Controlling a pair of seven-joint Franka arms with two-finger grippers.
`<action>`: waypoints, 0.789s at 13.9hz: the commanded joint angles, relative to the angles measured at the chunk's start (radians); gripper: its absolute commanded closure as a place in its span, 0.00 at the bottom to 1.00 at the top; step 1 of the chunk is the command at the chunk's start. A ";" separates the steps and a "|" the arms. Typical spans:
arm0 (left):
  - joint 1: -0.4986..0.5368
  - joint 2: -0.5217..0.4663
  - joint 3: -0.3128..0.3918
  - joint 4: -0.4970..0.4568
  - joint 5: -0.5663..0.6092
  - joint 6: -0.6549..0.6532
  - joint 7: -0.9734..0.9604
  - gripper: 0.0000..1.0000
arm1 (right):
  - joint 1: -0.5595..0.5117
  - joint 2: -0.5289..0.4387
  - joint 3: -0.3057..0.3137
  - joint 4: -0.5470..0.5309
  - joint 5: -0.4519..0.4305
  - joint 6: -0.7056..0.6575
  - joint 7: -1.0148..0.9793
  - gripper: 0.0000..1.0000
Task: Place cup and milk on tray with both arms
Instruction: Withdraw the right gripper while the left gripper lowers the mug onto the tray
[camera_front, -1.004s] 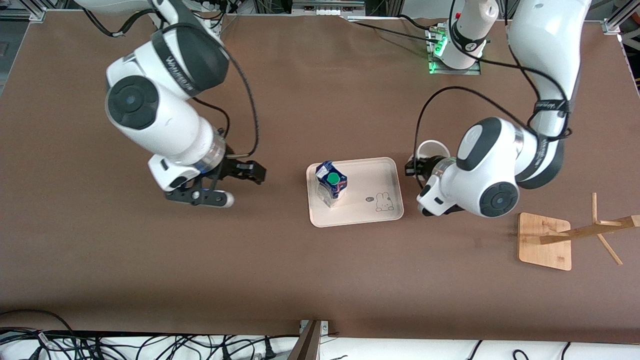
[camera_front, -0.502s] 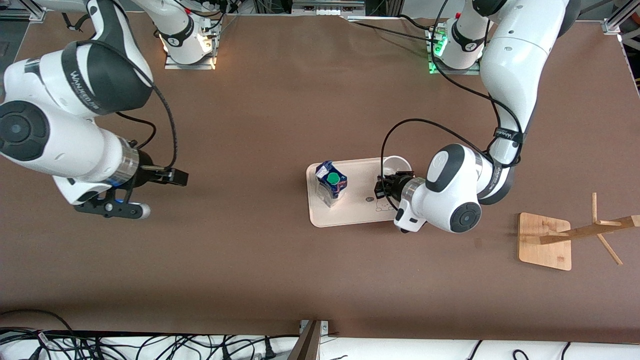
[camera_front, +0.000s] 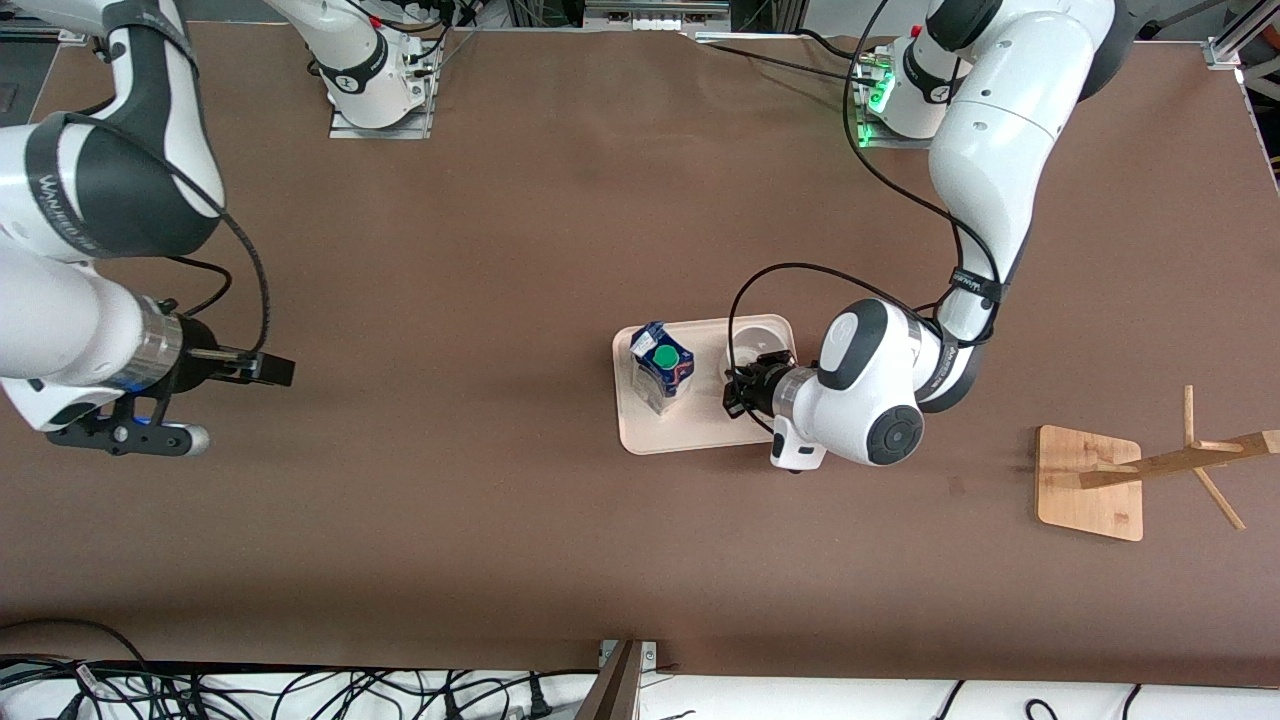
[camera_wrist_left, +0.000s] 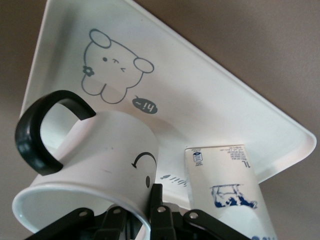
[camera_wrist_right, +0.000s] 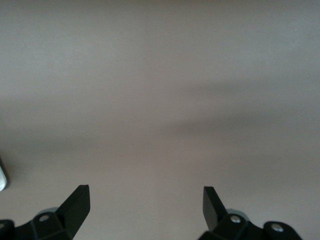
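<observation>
The left gripper (camera_front: 742, 392), jaws clamped on the rim of the cup (camera_front: 757, 345), holds it over the tray (camera_front: 700, 437) beside the milk (camera_front: 661, 367); the release is straight down. The right gripper (camera_front: 240, 368) is drawing back, jaws apart, over bare worktop (camera_front: 480, 250).

We see a brown table (camera_front: 560, 230). Lying directly on it: the cream tray (camera_front: 700, 436) near the middle, and a wooden rack (camera_front: 1090, 483) toward the left arm's end, its flat base on the surface, nearer the front camera than the tray. Both arm bases are mounted along the table's edge farthest from that camera.
</observation>
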 joint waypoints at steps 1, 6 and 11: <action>-0.010 0.032 0.007 0.042 -0.020 0.002 -0.026 1.00 | -0.053 -0.022 0.001 -0.016 0.000 -0.004 -0.105 0.00; -0.001 0.035 0.016 0.034 -0.018 0.014 -0.026 0.79 | -0.117 -0.057 0.001 -0.014 0.003 -0.012 -0.132 0.00; 0.001 0.029 0.016 0.034 -0.017 0.016 -0.025 0.08 | -0.129 -0.064 0.003 -0.013 0.003 -0.004 -0.204 0.00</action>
